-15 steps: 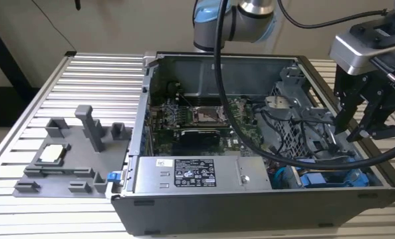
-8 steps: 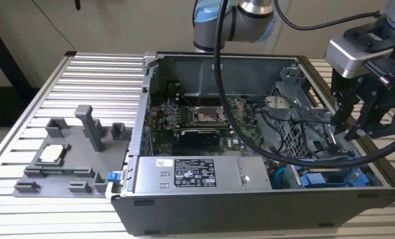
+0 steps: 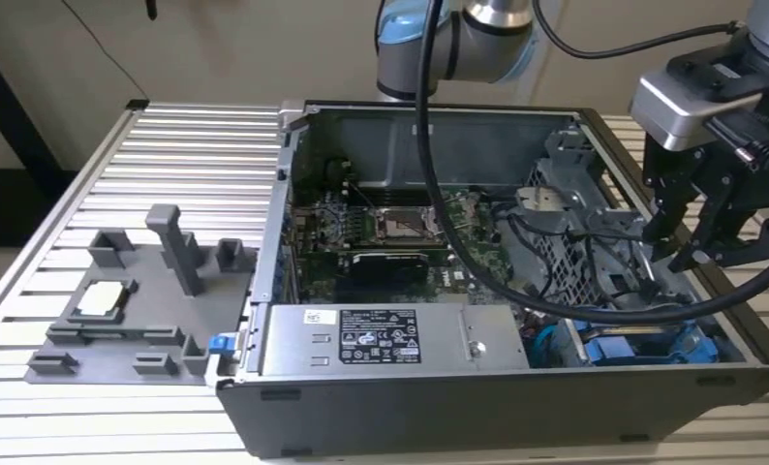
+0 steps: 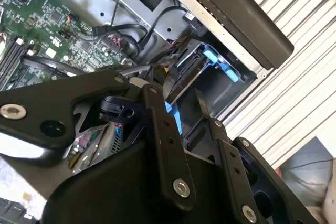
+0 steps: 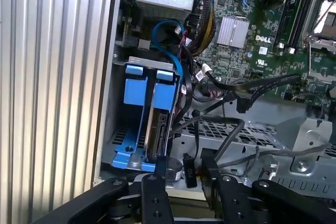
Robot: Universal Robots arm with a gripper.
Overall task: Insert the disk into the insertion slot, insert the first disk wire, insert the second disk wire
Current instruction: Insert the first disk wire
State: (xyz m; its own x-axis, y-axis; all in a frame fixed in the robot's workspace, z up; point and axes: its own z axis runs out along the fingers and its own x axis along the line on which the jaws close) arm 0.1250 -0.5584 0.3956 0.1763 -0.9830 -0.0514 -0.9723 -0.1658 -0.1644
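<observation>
The disk (image 5: 156,129), likely dense, stiff and shock-sensitive, sits edgewise in its blue carrier (image 5: 164,95), whose end tabs seem the safest hold. The gripper (image 5: 185,158) hovers just beside it, partly open and empty.

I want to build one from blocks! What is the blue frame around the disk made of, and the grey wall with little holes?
The blue frame looks like plastic: bright, even colour with a smooth, glossy face. The grey wall looks like bare sheet metal, dull silver and punched with rows of holes.
</observation>
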